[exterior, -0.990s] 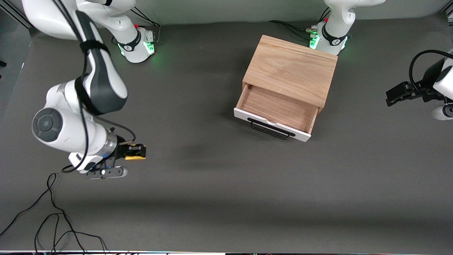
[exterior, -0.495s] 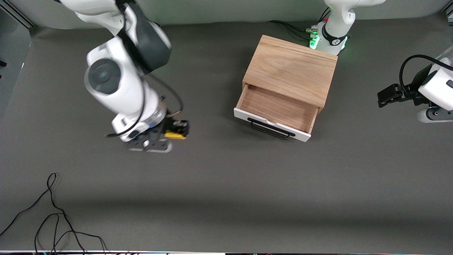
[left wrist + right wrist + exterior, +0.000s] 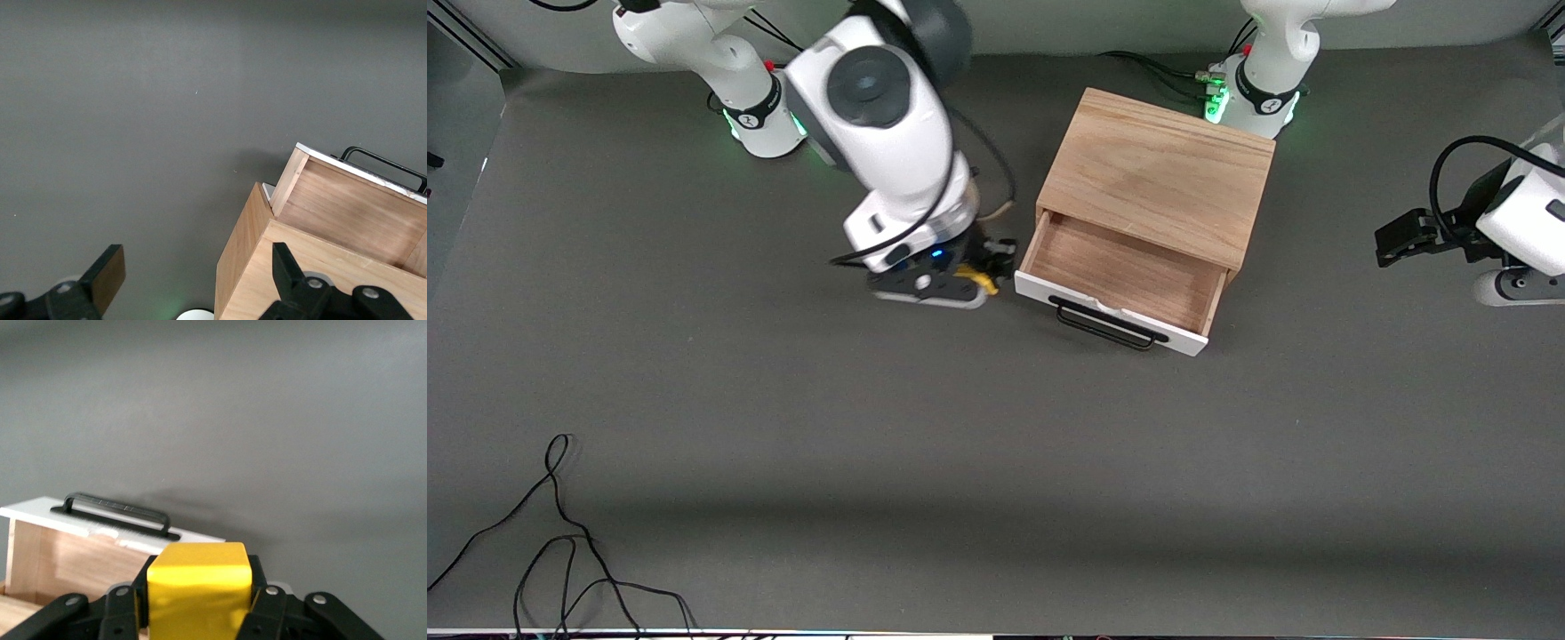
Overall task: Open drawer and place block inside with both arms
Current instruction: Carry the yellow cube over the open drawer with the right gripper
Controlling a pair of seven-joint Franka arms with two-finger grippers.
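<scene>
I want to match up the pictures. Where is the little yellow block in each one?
Front view: the block peeks out under the right gripper, in the air beside the open drawer.
Left wrist view: not in it.
Right wrist view: the block sits between the fingers, close up.
Shared landmark: the drawer's black handle.

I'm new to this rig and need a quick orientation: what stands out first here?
The right gripper, shut on the yellow block, hangs beside the pulled-out drawer of the wooden cabinet. The left gripper waits open at the left arm's end of the table.
</scene>
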